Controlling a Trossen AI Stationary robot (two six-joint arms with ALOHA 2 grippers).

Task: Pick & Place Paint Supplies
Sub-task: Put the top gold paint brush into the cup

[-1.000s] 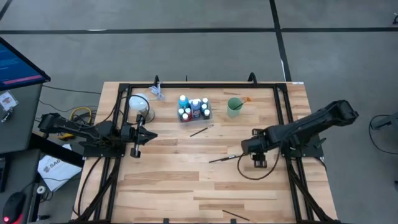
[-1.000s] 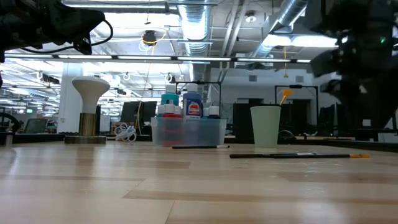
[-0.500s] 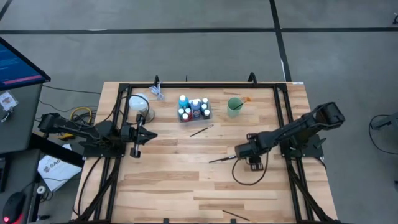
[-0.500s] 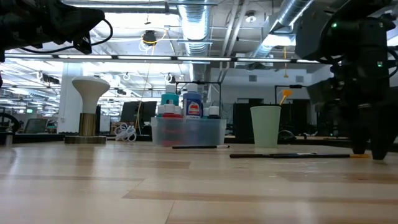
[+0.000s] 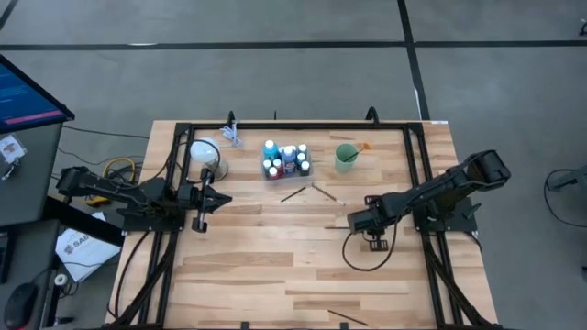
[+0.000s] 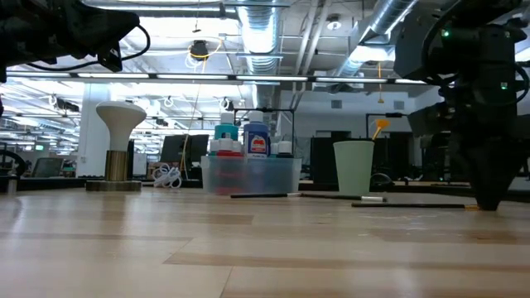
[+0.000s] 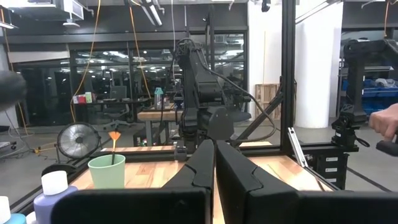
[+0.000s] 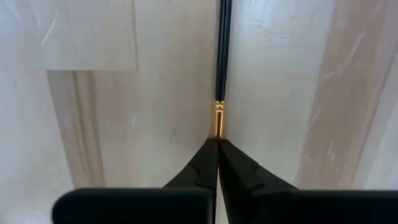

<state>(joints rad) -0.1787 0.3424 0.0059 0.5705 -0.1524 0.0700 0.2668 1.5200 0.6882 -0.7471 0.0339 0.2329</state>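
The right gripper, in front of the green cup, is closed on only the brass end of a dark-handled brush lying on the table. With so little hold, the brush may slip or swing during lifting. The left gripper, beside the lamp, is closed and empty.

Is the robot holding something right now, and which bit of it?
The right gripper is shut on a thin dark-handled brush, pinching its gold-banded tip end. The left gripper is shut, holding nothing.
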